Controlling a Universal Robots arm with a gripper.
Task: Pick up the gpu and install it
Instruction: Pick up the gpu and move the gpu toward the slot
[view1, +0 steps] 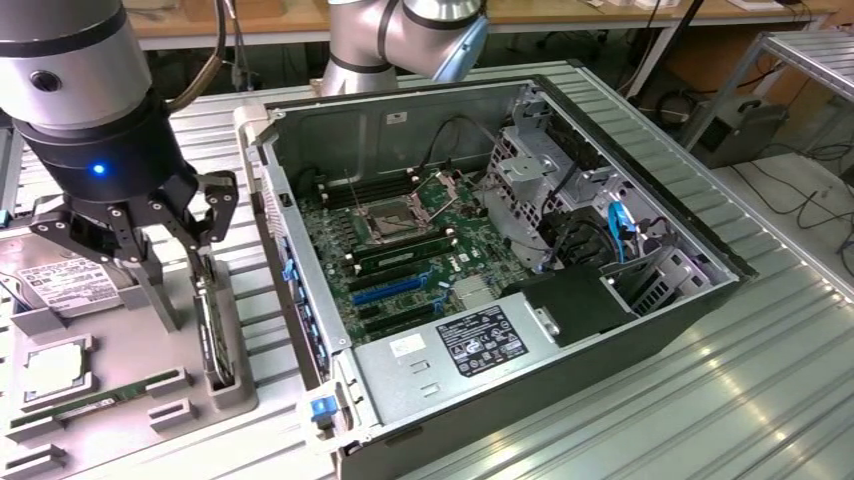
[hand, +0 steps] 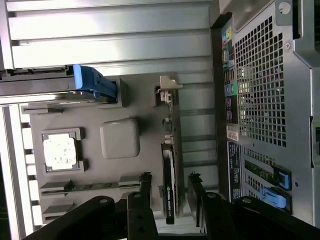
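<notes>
Gpu (hand: 169, 200), a thin black rectangular expansion card with a pale metal bracket at one end, is standing on edge in a slot of the matte grey fixture tray (view1: 187, 400). In the exterior view it is sitting at about nine o'clock from the open grey sheet-metal computer case (view1: 694, 300). The black gripper (hand: 169, 176) is hovering over the card with its jaws spread wide, one finger on each side of it and neither touching. The card is looking light and stiff but fragile. I would judge its flat faces near the upper edge to be the safest hold. A square silver processor chip (hand: 60, 151) is lying flat in the tray nearby.
</notes>
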